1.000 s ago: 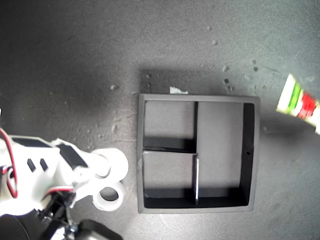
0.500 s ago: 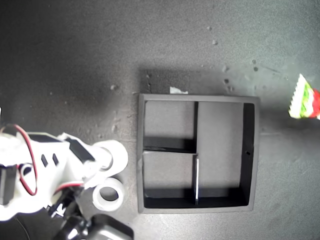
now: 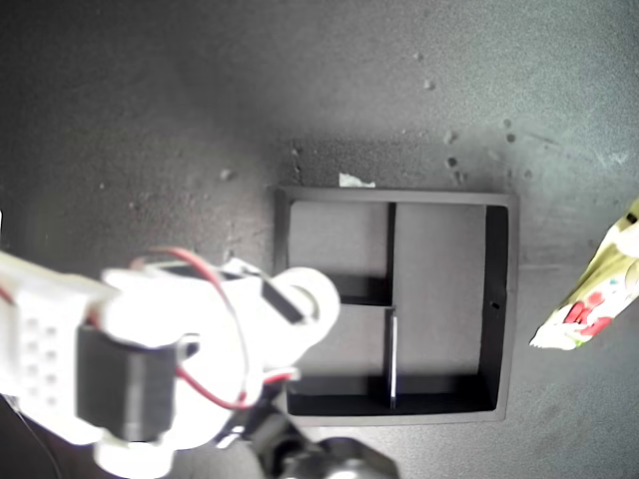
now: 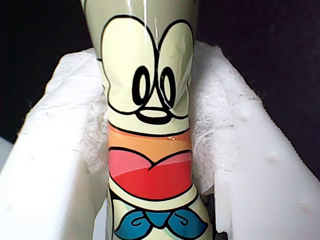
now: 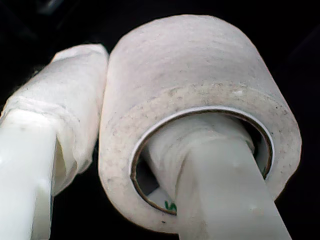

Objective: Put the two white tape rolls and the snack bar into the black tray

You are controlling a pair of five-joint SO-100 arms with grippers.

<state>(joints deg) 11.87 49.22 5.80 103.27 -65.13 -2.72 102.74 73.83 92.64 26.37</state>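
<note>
The black tray lies right of centre in the exterior view, all compartments bare. My second gripper is shut on a white tape roll, holding it over the tray's left wall in that view. In the second wrist view one padded finger goes through the roll's hole and the other presses outside. The other tape roll is hidden behind the arm. My first gripper is shut on the snack bar, which pokes in at the exterior view's right edge, beside the tray.
A small white scrap lies against the tray's far wall. The second arm's white body and red wires fill the exterior view's lower left. The dark mat has scattered specks.
My second gripper has moved right with the tape roll, from beside the tray to over its left wall. The arm now covers the other roll. The snack bar has swung lower at the right edge.
</note>
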